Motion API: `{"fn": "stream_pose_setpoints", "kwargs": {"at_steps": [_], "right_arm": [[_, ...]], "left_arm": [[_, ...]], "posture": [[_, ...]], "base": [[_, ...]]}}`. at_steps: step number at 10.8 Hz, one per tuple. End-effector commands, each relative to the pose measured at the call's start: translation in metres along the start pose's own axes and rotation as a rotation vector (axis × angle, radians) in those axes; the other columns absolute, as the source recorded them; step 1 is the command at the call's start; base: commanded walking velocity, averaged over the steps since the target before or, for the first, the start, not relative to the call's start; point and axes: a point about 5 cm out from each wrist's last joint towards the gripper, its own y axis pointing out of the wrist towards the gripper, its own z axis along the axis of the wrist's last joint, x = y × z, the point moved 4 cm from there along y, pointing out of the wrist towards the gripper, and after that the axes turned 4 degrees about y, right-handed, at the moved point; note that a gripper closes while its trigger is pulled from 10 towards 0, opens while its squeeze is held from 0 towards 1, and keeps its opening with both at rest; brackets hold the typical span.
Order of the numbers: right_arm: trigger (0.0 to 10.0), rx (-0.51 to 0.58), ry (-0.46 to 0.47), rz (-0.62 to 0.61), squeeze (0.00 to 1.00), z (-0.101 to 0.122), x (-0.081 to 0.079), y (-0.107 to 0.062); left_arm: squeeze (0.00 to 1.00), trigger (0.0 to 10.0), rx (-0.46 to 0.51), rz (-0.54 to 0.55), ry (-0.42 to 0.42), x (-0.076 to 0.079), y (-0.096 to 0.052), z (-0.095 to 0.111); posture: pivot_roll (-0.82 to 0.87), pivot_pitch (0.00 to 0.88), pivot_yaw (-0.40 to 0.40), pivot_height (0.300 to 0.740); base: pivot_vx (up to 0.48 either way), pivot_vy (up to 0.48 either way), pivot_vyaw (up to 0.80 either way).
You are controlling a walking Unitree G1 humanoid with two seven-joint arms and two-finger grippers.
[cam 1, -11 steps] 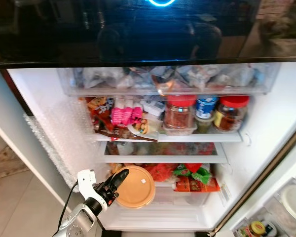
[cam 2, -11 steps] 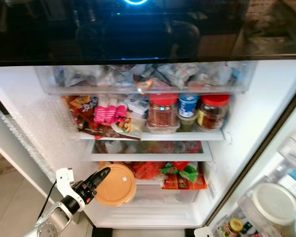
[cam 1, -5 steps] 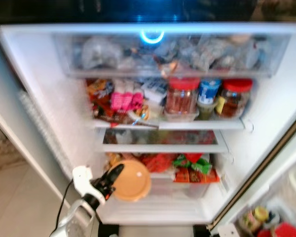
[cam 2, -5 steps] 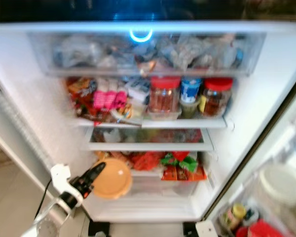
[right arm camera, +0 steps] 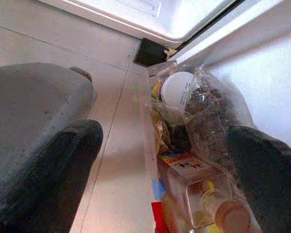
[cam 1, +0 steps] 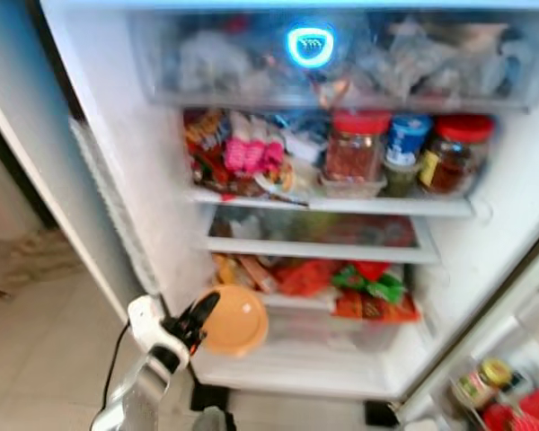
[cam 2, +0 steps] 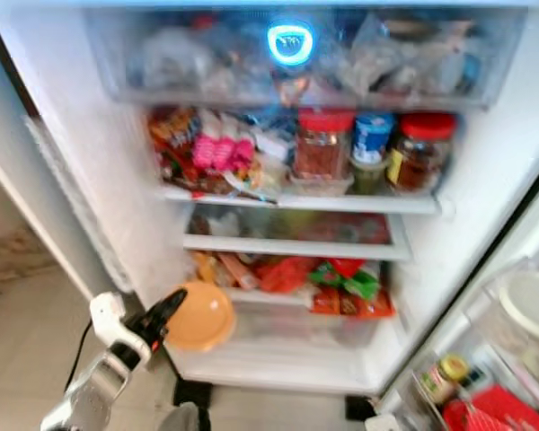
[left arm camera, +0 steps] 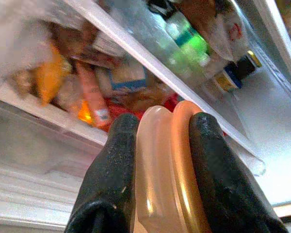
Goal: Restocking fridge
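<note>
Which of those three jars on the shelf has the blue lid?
The middle jar, smaller, standing between the two red-lidded jars.

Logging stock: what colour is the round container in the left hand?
Orange container, clearest in left eye view.

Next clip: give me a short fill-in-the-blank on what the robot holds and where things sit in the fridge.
1. The left pincer is shut on a round ____ container.
2. The two jars on the upper shelf have ____ lids.
3. The fridge door stands ____.
4. The right pincer holds ____.

Missing words: orange; red; open; nothing
</note>
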Motion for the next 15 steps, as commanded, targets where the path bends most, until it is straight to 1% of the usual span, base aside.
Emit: {"fn": "stream_pose_setpoints", "kwargs": {"at_steps": [1,2,4,6,8,12,13,15], "right_arm": [[10.0,-0.02,0.007,0.049,0.0,-0.0056,-0.0173,-0.0008],[10.0,-0.02,0.007,0.049,0.0,-0.0052,-0.0164,-0.0007],[10.0,-0.017,0.017,0.044,0.0,-0.0039,-0.0148,-0.0004],[10.0,-0.015,0.029,0.034,0.0,-0.0022,-0.0124,0.0],[10.0,-0.016,0.033,0.033,0.0,-0.0019,-0.0122,0.0002],[10.0,-0.012,0.032,0.043,0.0,-0.0021,-0.0144,0.0],[10.0,-0.013,0.032,0.044,0.0,-0.0024,-0.0143,-0.0001],[10.0,-0.014,0.031,0.045,0.0,-0.0038,-0.0149,-0.0005]], "left_arm": [[0.0,10.0,0.025,-0.02,0.009,0.0035,0.0057,0.0081],[0.0,10.0,0.021,-0.038,0.009,0.0054,0.008,0.0078],[0.0,10.0,0.002,-0.075,0.005,0.0097,0.0111,0.0068],[0.0,10.0,0.001,-0.085,0.005,0.0104,0.0123,0.0067],[0.0,10.0,0.003,-0.092,0.006,0.0112,0.0126,0.0072],[0.0,10.0,0.008,-0.093,0.01,0.0107,0.013,0.0075],[0.0,10.0,0.013,-0.09,0.006,0.0106,0.0131,0.0077],[0.0,10.0,0.041,-0.074,-0.036,0.0076,0.0145,0.0114]], "posture": [[-0.07,0.0,0.025,0.647],[-0.07,0.0,0.025,0.647],[-0.07,0.0,0.025,0.647],[-0.07,0.0,0.026,0.647],[-0.07,0.0,0.027,0.647],[-0.07,0.0,0.028,0.647],[-0.07,0.0,0.028,0.647],[-0.07,0.0,0.027,0.647]], "base": [[0.0,0.0,0.0],[0.0,0.0,0.0],[0.259,0.0,0.0],[0.261,0.0,0.0],[0.27,0.0,-0.64],[0.27,0.0,0.0],[0.27,0.0,0.0],[0.266,0.0,0.0]]}}
